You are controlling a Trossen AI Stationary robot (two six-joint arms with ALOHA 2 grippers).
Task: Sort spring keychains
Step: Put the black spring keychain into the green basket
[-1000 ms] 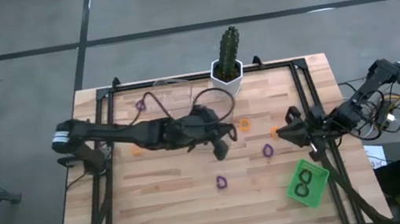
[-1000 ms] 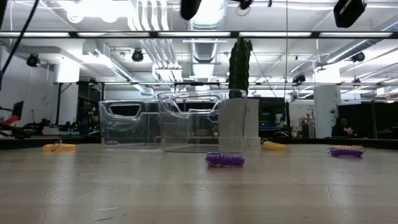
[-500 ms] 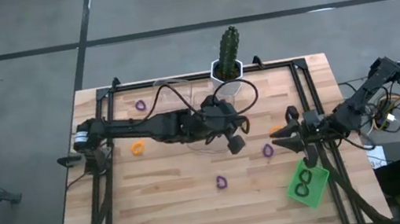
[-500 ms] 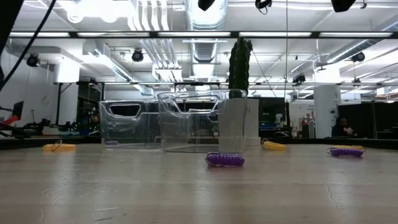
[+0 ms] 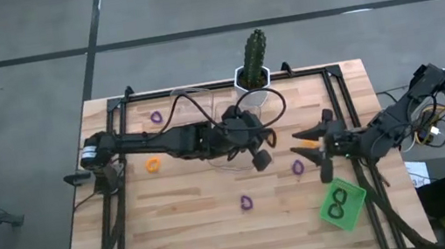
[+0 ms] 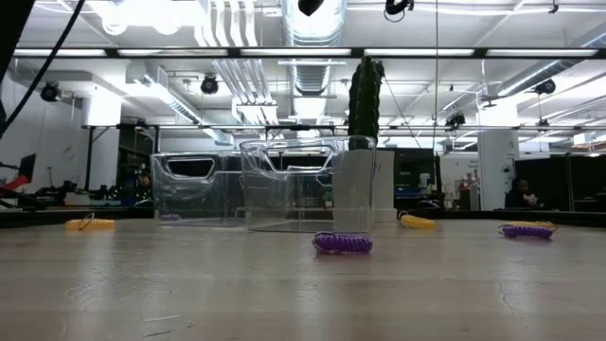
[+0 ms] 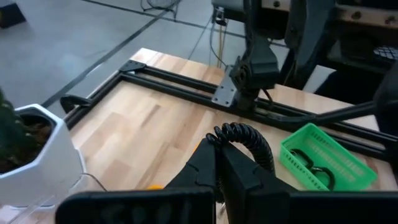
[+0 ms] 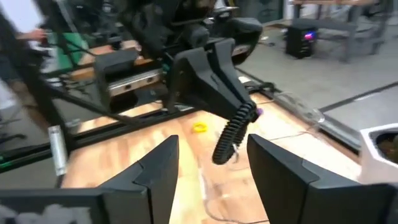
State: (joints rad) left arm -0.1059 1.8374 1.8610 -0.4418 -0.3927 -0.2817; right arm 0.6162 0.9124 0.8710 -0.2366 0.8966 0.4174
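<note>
My left gripper [image 5: 260,159] hovers over the middle of the table, shut on a black spring keychain [image 7: 252,142]. My right gripper [image 5: 311,154] stands open just to its right, fingers [image 8: 158,171] pointing at the left gripper, touching nothing. Loose spring keychains lie on the wood: purple ones [image 5: 156,117] [image 5: 245,201] [image 5: 298,167] and orange ones [image 5: 153,165] [image 6: 417,222]. A green basket [image 5: 353,196] near the right front holds black keychains [image 7: 311,171]. My left gripper pinches one end of the black coil [image 7: 227,132] between its two fingertips. The rest of the coil arcs out past the fingers and droops [image 8: 231,138], lifted clear of the table. The fingers slant slightly down toward the table's right side.
A cactus in a white pot [image 5: 254,84] stands at the far edge, with clear plastic bins [image 6: 284,185] beside it on the left. A black metal frame [image 5: 342,107] runs round the table top.
My left gripper has carried the black keychain a little toward the table's right, then held still. My right gripper has risen, swung level toward the left gripper and opened its fingers wide.
</note>
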